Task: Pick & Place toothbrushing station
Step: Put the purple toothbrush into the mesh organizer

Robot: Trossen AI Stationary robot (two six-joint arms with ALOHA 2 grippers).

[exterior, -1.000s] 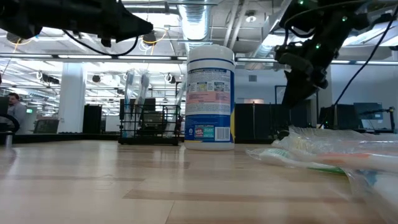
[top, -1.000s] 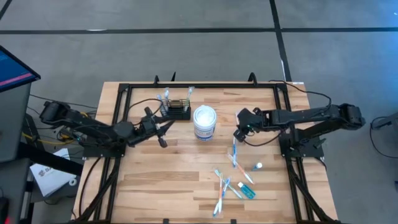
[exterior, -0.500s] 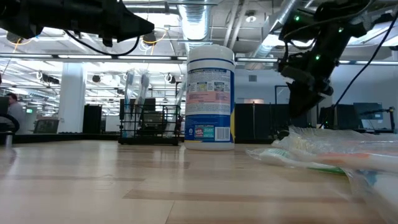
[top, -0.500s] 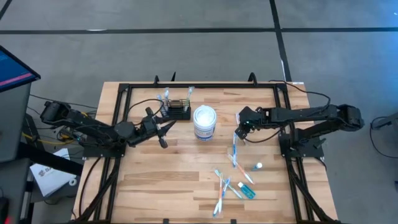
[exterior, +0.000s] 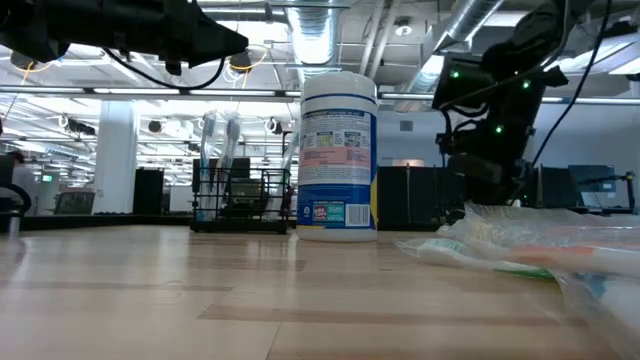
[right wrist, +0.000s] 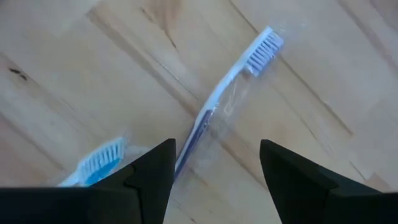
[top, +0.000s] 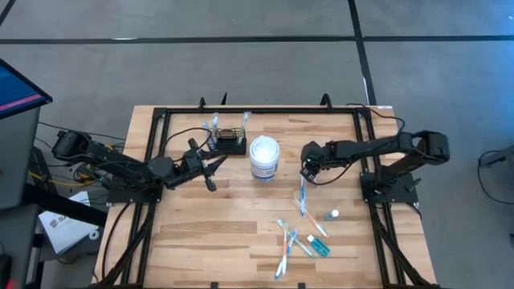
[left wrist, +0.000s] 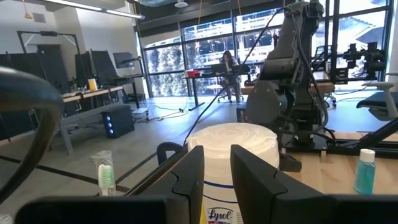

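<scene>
The toothbrushing station (top: 229,143) is a small black wire rack standing on its base at the table's far side, left of the white tub (top: 264,157); wrapped brushes stand in the station (exterior: 240,198). My left gripper (top: 212,167) hangs above the table just in front of the rack; its fingers stand a little apart around nothing, as my left gripper (left wrist: 217,168) faces the tub (left wrist: 233,149). My right gripper (top: 306,171) is open and points steeply down right of the tub. In its wrist view my right gripper (right wrist: 216,149) straddles a wrapped blue-and-white toothbrush (right wrist: 219,106) lying flat on the wood.
More wrapped toothbrushes (top: 291,241) and a small bottle (top: 332,215) lie scattered toward the near right. A second brush head (right wrist: 99,163) lies beside my right gripper. Clear wrappers (exterior: 530,245) fill the low view's right. A black frame (top: 152,128) borders the table.
My right gripper has come down toward the toothbrush lying right of the tub and has tipped more steeply downward; its arm has folded in toward the table. The left arm, rack, tub and brushes have kept still.
</scene>
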